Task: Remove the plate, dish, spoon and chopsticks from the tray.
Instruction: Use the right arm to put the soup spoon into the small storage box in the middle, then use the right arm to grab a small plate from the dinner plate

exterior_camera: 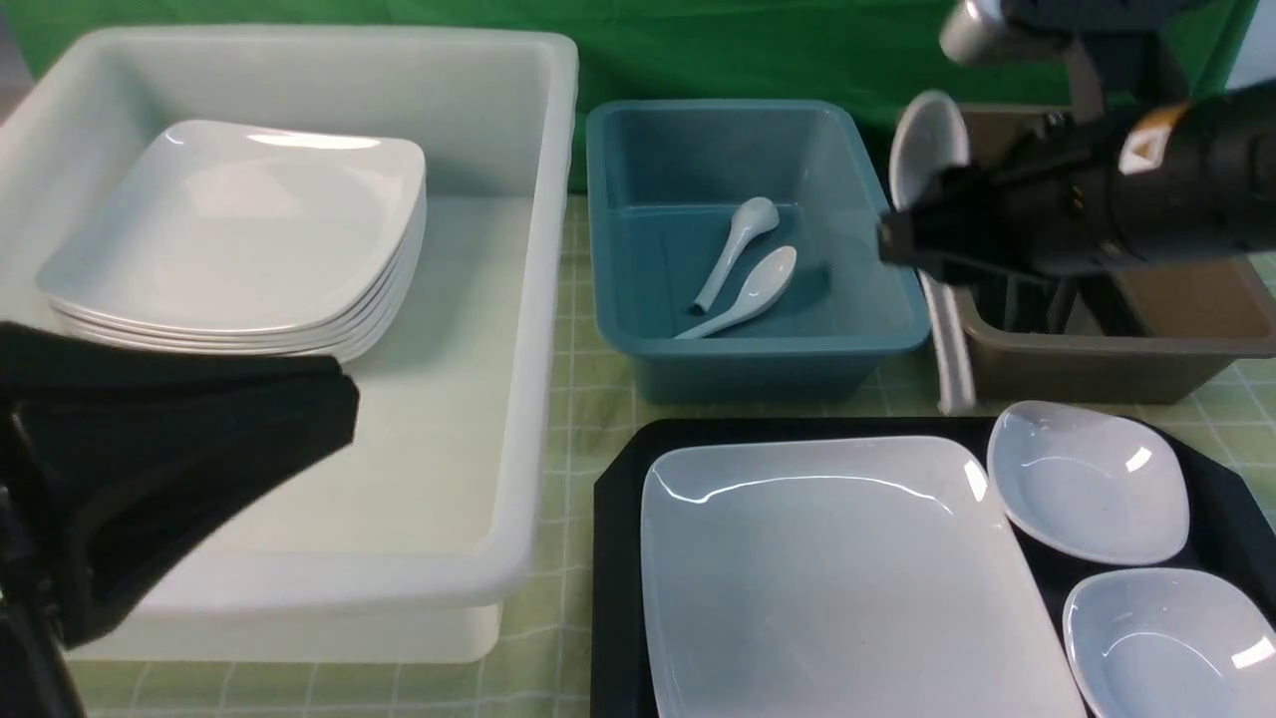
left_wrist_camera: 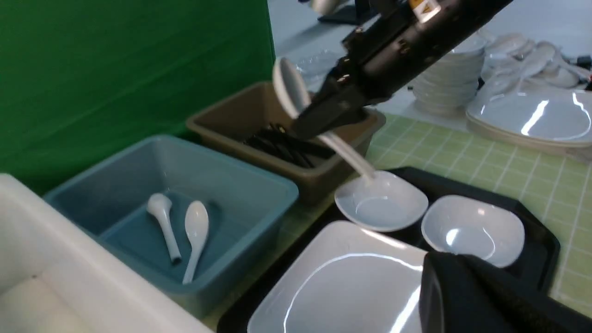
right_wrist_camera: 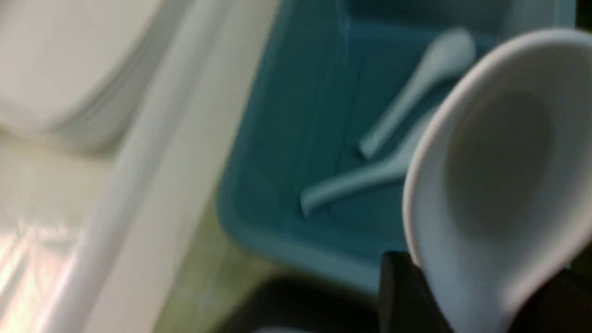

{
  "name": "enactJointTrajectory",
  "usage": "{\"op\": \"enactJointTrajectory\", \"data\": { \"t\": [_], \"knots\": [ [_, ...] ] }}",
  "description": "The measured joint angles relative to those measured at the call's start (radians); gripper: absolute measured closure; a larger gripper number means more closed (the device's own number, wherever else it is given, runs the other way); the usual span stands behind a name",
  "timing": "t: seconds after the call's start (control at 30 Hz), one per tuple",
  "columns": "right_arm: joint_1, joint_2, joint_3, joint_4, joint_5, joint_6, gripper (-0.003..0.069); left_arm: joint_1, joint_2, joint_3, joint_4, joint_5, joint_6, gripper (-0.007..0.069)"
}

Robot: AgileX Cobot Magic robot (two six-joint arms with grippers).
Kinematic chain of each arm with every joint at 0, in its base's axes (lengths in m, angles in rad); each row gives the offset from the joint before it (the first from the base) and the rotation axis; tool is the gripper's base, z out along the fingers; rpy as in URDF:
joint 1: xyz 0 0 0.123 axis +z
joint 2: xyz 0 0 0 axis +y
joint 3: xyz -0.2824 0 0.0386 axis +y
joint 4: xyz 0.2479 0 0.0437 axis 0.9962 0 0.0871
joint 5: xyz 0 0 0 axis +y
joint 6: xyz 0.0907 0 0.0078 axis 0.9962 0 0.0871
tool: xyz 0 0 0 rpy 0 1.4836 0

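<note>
One spoon (exterior_camera: 925,145) is clamped in the right jaws, held above the tray's (exterior_camera: 613,519) far edge, right of the teal bin (exterior_camera: 738,374). It should be carried left over that bin, lowered, then released. The left jaws are together.

My gripper (right_wrist_camera: 481,319) grips the spoon (right_wrist_camera: 499,175), its bowl close and blurred. Beyond, a teal bin (right_wrist_camera: 286,138) holds two white spoons (right_wrist_camera: 416,92), with a white tub (right_wrist_camera: 152,162) just beside it.
</note>
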Motion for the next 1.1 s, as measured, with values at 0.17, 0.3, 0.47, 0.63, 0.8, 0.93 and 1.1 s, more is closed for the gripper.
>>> {"op": "enactJointTrajectory", "data": {
  "t": [0.17, 0.3, 0.47, 0.63, 0.8, 0.93, 1.1],
  "knots": [
    [0.002, 0.205, -0.094, 0.003, -0.264, 0.021, 0.0351, 0.0, 0.0, 0.0, 0.0, -0.029, 0.001, 0.0621],
    [-0.024, 0.363, -0.186, 0.004, -0.245, 0.02, 0.0167, 0.0, 0.0, 0.0, 0.001, -0.031, 0.001, 0.0621],
    [-0.059, 0.337, -0.23, -0.006, -0.015, 0.006, 0.0167, 0.0, 0.0, 0.0, 0.016, 0.003, 0.001, 0.0621],
    [-0.036, 0.14, -0.213, -0.155, 0.425, -0.051, 0.0264, 0.0, 0.0, 0.0, 0.031, 0.057, 0.001, 0.0621],
    [0.061, -0.047, -0.047, -0.271, 0.726, -0.072, 0.0275, 0.0, 0.0, 0.0, 0.031, 0.072, 0.002, 0.0621],
    [0.091, -0.141, 0.177, -0.29, 0.857, -0.064, 0.0235, 0.0, 0.0, 0.0, 0.032, 0.066, 0.002, 0.0621],
    [0.091, -0.15, 0.448, -0.308, 0.745, -0.045, 0.0149, 0.0, 0.0, 0.0, 0.032, 0.062, 0.002, 0.0621]
  ]
}}
